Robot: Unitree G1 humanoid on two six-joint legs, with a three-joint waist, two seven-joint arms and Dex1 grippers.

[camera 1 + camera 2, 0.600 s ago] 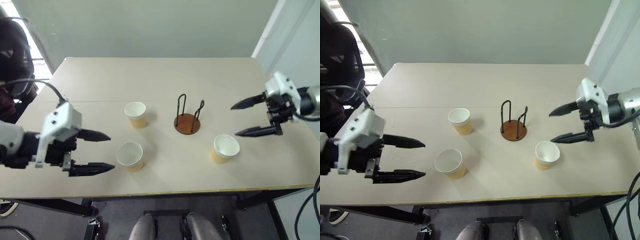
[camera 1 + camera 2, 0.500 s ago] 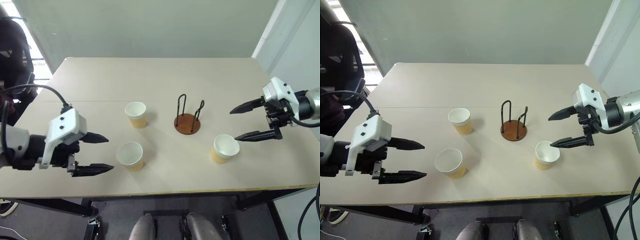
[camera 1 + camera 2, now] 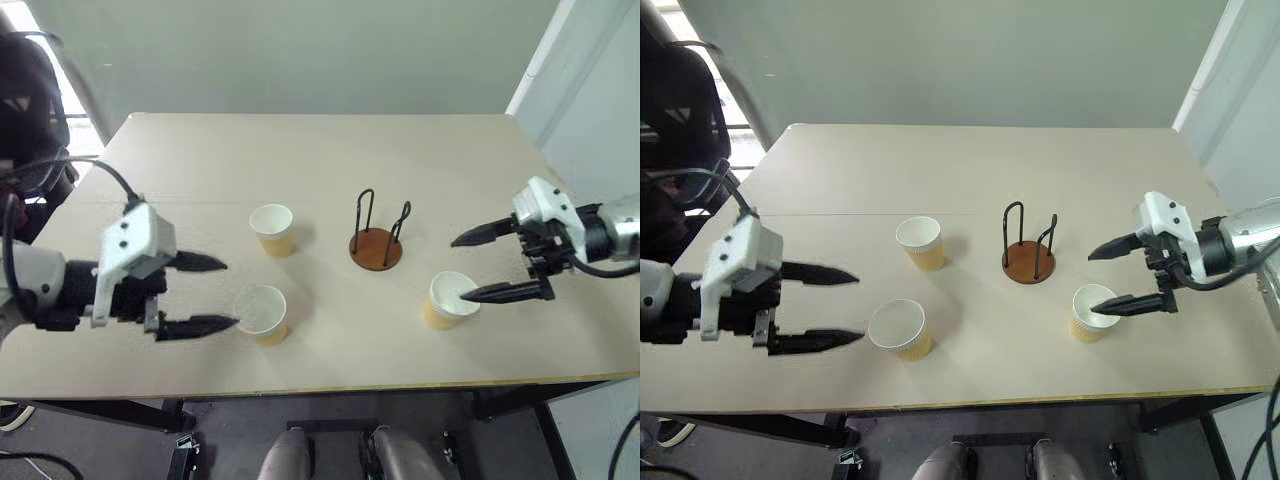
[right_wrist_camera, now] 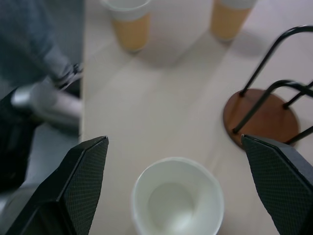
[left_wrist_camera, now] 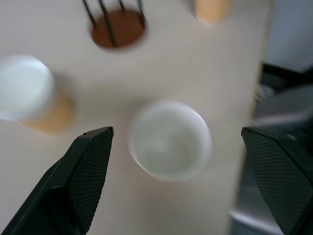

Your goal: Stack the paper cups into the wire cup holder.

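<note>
You're holding both grippers wide, empty: left gripper (image 3: 220,295) bracketing near cup (image 3: 262,312), right gripper (image 3: 1098,281) over right cup (image 4: 177,202). Right wrist view is showing holder (image 4: 261,120) just beyond; table edge (image 3: 330,384) is running close.

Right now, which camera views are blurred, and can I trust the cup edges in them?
Left wrist view: motion-smeared; the tan-yellow paper cup between the open left gripper has a soft rim. Right wrist view: milder blur; the cup before the right gripper reads clearly. Head views: sharp, soft shadows, no glare on the beige table.
</note>
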